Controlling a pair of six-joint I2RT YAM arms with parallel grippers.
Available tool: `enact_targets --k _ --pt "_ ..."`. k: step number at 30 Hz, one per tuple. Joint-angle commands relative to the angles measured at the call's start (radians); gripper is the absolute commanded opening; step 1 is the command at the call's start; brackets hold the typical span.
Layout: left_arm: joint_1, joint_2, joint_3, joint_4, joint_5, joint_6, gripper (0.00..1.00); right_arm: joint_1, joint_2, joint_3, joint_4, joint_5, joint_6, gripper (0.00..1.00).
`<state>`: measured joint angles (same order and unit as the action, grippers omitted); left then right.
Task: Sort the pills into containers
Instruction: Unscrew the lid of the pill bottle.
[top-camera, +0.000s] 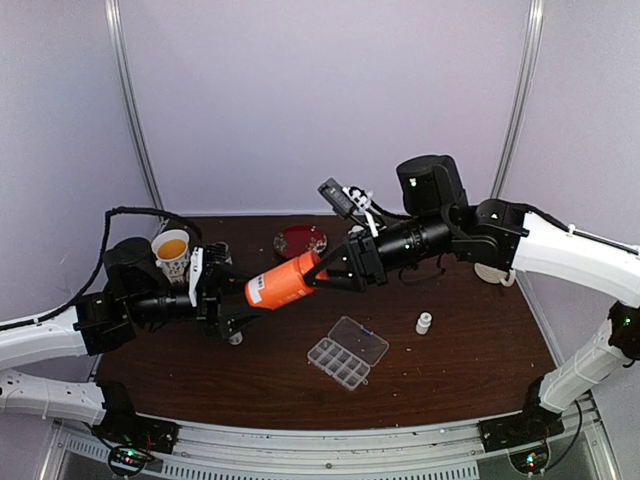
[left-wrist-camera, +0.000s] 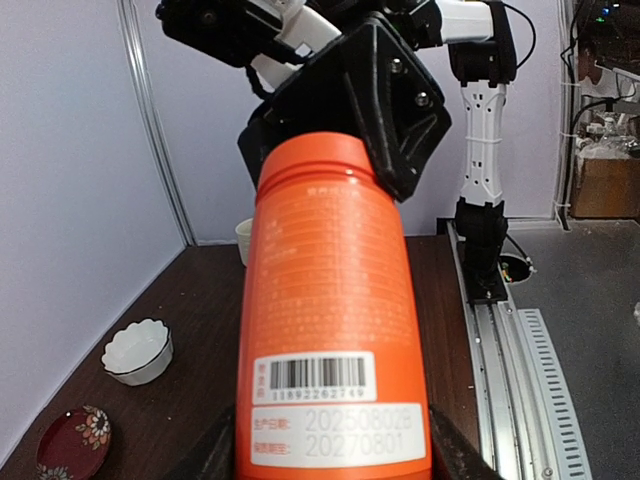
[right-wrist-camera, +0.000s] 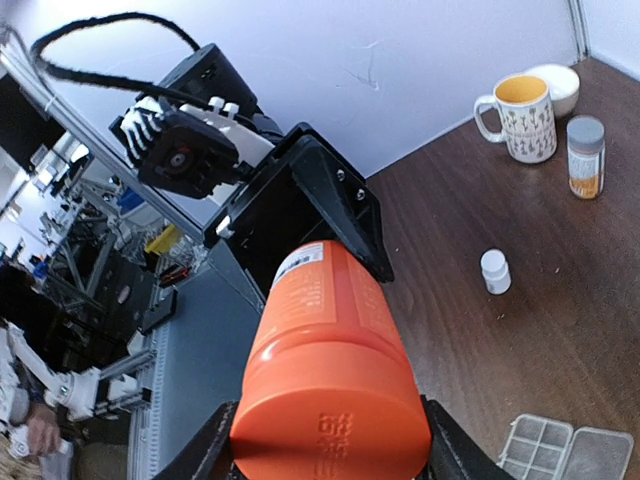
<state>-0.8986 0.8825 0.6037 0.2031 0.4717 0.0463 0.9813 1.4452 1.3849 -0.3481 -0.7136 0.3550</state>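
An orange bottle (top-camera: 285, 284) hangs on its side in the air above the table, held between both arms. My left gripper (top-camera: 248, 292) is shut on its labelled base end (left-wrist-camera: 335, 330), a finger on each side. My right gripper (top-camera: 322, 272) is shut on the orange cap (right-wrist-camera: 335, 400), with its fingers pressed against both sides of the cap. The clear pill box (top-camera: 345, 352) lies on the table with its lid open, below and to the right of the bottle; a corner of it shows in the right wrist view (right-wrist-camera: 545, 450). No pills show.
A small white bottle (top-camera: 424, 322) stands right of the pill box. A mug (top-camera: 172, 252) sits at the back left, with an amber bottle (right-wrist-camera: 585, 155) near it. A red dish (top-camera: 300, 240) lies at the back middle and a white scalloped bowl (left-wrist-camera: 138, 350) under the right arm.
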Motion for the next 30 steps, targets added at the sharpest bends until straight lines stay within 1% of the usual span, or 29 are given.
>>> enact_targets --k 1,4,7,8,10,11,13,16,17,20,22,25,28,30 --pt "0.004 -0.003 0.000 0.059 0.016 -0.019 0.00 -0.004 -0.087 -0.018 0.056 0.016 -0.286 0.34" --pt "0.004 0.004 0.006 0.059 0.023 -0.030 0.00 -0.003 -0.130 -0.065 0.122 0.042 -0.506 0.34" --pt "0.005 0.009 0.007 0.073 0.032 -0.043 0.00 -0.004 -0.158 -0.101 0.177 0.072 -0.696 0.30" --pt "0.003 0.013 0.008 0.076 0.036 -0.054 0.00 -0.004 -0.165 -0.108 0.175 0.048 -0.775 0.30" --pt "0.003 0.020 0.010 0.085 0.041 -0.083 0.00 -0.004 -0.171 -0.111 0.125 -0.016 -0.980 0.25" --pt "0.001 0.023 0.011 0.088 0.043 -0.090 0.00 -0.004 -0.174 -0.111 0.108 -0.026 -1.054 0.23" --pt "0.000 0.030 0.015 0.090 0.045 -0.102 0.00 -0.004 -0.183 -0.122 0.099 -0.030 -1.205 0.19" --pt "-0.001 0.044 0.020 0.092 0.048 -0.114 0.00 -0.003 -0.206 -0.152 0.057 -0.024 -1.480 0.10" --pt "-0.002 0.047 0.023 0.091 0.050 -0.117 0.00 -0.001 -0.214 -0.161 0.065 -0.008 -1.524 0.10" --pt "-0.002 0.059 0.027 0.092 0.057 -0.125 0.00 -0.001 -0.241 -0.185 0.096 0.016 -1.611 0.12" --pt "-0.002 0.063 0.030 0.094 0.059 -0.125 0.00 -0.001 -0.253 -0.188 0.106 0.008 -1.623 0.13" --pt "-0.003 0.065 0.030 0.101 0.059 -0.125 0.00 0.000 -0.246 -0.165 0.071 0.013 -1.629 0.14" --pt "-0.003 0.061 0.026 0.104 0.058 -0.124 0.00 -0.003 -0.247 -0.153 0.044 0.032 -1.592 0.14" --pt "-0.002 0.057 0.020 0.105 0.056 -0.123 0.00 -0.003 -0.259 -0.161 0.059 0.054 -1.513 0.14"
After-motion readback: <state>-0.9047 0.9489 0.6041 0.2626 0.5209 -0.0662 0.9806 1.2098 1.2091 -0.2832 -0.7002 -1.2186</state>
